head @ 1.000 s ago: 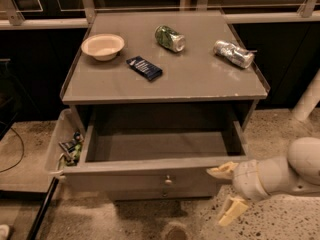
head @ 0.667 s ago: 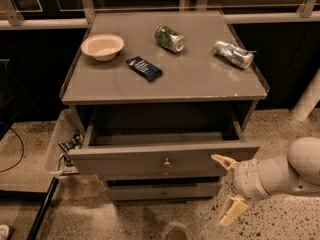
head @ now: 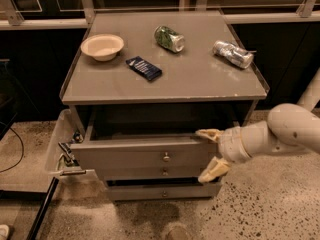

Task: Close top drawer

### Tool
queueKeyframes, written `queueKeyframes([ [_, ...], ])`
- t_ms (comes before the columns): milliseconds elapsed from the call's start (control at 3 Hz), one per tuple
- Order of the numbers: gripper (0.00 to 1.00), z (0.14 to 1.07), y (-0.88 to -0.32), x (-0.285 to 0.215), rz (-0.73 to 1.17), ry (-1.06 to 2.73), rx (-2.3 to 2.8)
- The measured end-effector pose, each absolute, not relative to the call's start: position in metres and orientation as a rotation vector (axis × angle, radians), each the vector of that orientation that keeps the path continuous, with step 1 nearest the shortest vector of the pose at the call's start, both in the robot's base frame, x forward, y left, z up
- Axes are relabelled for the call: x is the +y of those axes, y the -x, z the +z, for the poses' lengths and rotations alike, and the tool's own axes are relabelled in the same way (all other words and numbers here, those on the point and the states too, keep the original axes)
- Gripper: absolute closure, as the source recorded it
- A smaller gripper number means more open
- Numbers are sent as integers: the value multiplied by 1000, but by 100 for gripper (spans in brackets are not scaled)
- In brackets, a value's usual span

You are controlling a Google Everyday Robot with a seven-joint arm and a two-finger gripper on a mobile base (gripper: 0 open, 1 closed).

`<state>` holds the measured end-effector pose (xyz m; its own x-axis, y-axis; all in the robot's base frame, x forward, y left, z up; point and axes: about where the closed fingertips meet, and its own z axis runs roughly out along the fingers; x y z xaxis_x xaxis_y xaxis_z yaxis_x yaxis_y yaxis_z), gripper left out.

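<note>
The top drawer (head: 135,153) is a wide grey drawer with a small round metal knob (head: 165,157) at its centre. It stands out a good way from the grey cabinet (head: 165,79). My gripper (head: 210,151) is at the drawer's right end, open. One cream finger (head: 207,133) lies on the drawer front's top right edge. The other finger (head: 214,170) hangs below it against the lower fronts. My white arm (head: 280,131) comes in from the right.
On the cabinet top lie a cream bowl (head: 102,46), a dark blue packet (head: 143,67), a green can (head: 169,38) and a crushed silver can (head: 232,53). Two narrower drawer fronts (head: 160,172) sit below. A clear side bin (head: 62,149) hangs at the left. The floor is speckled.
The top drawer has slid in from wide open to about half open. My gripper has moved in with it, from in front of the drawer to against its right end.
</note>
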<state>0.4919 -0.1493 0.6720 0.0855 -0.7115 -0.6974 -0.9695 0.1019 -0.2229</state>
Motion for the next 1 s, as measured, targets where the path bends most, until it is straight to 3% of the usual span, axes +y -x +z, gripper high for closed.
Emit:
queueKeyframes([
  [333, 43, 670, -557, -156, 420, 1695, 1707],
  [667, 65, 663, -584, -179, 408, 1645, 1764],
  [1000, 63, 663, -586, -180, 403, 1639, 1769],
])
